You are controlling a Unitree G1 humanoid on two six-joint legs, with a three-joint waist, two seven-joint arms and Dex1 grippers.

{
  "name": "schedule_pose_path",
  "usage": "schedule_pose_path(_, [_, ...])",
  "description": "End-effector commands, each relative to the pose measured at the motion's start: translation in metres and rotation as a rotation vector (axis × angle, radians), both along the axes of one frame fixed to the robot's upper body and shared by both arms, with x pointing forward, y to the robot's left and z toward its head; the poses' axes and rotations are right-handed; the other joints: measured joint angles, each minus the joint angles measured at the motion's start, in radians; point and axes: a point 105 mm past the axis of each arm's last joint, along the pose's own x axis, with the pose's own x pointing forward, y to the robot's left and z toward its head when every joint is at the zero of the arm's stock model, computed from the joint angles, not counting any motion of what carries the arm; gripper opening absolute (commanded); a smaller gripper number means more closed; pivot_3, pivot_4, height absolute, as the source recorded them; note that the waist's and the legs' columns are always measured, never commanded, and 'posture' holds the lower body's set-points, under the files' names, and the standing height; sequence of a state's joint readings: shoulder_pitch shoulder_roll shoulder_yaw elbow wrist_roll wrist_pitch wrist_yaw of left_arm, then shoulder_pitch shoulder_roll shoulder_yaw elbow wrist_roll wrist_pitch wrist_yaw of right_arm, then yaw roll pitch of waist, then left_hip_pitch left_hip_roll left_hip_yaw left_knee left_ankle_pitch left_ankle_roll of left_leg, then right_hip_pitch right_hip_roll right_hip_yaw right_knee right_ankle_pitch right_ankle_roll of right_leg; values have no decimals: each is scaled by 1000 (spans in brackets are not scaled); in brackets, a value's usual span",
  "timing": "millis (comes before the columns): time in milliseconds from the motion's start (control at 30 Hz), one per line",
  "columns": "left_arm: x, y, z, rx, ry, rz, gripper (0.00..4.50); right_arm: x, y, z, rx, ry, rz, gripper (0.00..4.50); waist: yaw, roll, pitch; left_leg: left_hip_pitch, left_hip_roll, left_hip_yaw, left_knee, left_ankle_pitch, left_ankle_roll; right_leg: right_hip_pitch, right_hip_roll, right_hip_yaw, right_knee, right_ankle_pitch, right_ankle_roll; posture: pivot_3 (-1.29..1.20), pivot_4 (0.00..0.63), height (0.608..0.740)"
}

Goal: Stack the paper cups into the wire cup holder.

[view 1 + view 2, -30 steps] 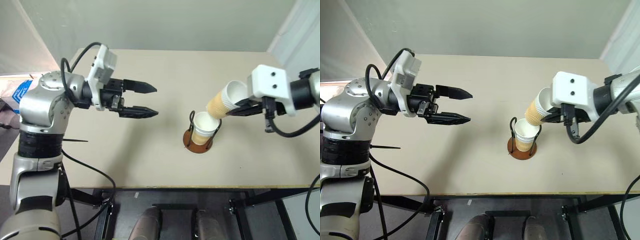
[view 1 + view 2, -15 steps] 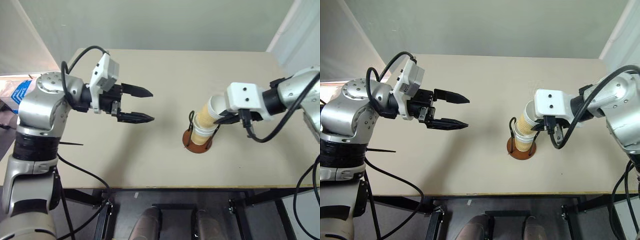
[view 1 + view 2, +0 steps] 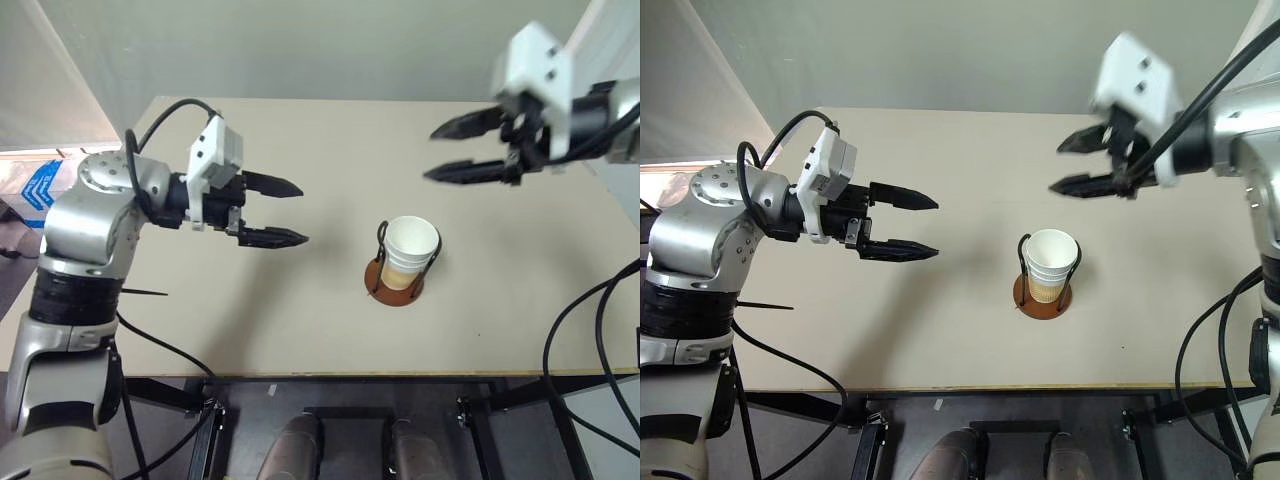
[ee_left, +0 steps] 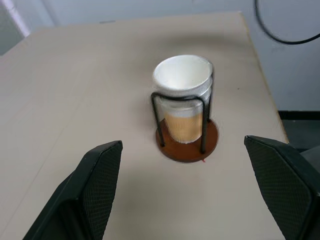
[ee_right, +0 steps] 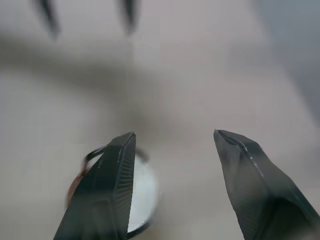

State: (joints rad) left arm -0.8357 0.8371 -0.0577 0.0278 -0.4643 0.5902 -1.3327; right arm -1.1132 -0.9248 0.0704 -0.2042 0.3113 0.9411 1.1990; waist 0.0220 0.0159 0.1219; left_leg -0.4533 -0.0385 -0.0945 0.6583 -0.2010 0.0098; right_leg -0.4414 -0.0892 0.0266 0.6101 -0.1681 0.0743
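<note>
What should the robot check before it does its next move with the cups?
1. Cups sitting inside the holder: ok. The paper cups are nested together, standing upright in the wire cup holder.
2. Holder standing flat on the table: ok.
3. Right gripper let go: ok. Its fingers are apart, empty, and lifted above and behind the cups.
4. Left gripper out of the way: ok. It is open, empty, and off to the left of the holder.
5. All three cups in the stack: cannot tell. Rims are layered, but the count is unclear.
6. Loose cups left on the table: ok, none seen.
</note>
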Motion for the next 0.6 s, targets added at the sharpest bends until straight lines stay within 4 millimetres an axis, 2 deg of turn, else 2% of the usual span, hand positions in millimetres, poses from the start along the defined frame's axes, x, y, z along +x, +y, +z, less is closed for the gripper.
schedule_pose_path(33, [21, 13, 11, -59, -79, 170, 4287, 11, -39, -4, 168, 19, -244, 2663, 2, -1, -1, 0, 0, 0, 0, 0, 0, 0, 0, 0, 0, 0, 0, 0, 150, 740])
schedule_pose_path(100, [36, 19, 13, -100, -112, 273, 4287, 19, -61, -23, 196, 40, -384, 2663, 4, -1, 0, 1, 0, -1, 0, 0, -1, 2, 0, -1, 0, 0, 0, 0, 150, 740])
schedule_pose_path(233, [53, 28, 15, -165, -149, 404, 4287, 26, -95, -56, 193, 47, -585, 2663, 4, -1, 0, 0, 0, 0, 1, 1, -2, 0, -1, 0, 1, 2, 4, 0, 150, 740])
schedule_pose_path(300, [60, 32, 16, -193, -164, 469, 4287, 27, -106, -68, 182, 34, -651, 2663, 4, 0, 1, 0, 0, 0, 1, 1, -2, 0, -1, 0, 1, 4, 7, 0, 150, 740])
schedule_pose_path(367, [65, 36, 12, -225, -158, 525, 4287, 32, -116, -80, 246, 21, -753, 2663, 2, -1, 1, 1, 0, 0, 1, 1, -2, 0, 0, 0, 1, 5, 9, 0, 150, 740])
schedule_pose_path(467, [64, 36, 6, -244, -145, 554, 4287, 39, -123, -91, 343, 12, -853, 2663, -5, 0, 1, 3, 0, 1, 1, 2, -2, 0, 0, 2, 1, 9, 14, 0, 150, 740])
schedule_pose_path(600, [62, 37, 3, -255, -136, 574, 4287, 44, -117, -97, 425, 10, -869, 2663, -6, 0, 1, 2, 0, 1, 1, 3, -1, 0, 0, 2, 1, 10, 15, 0, 150, 740])
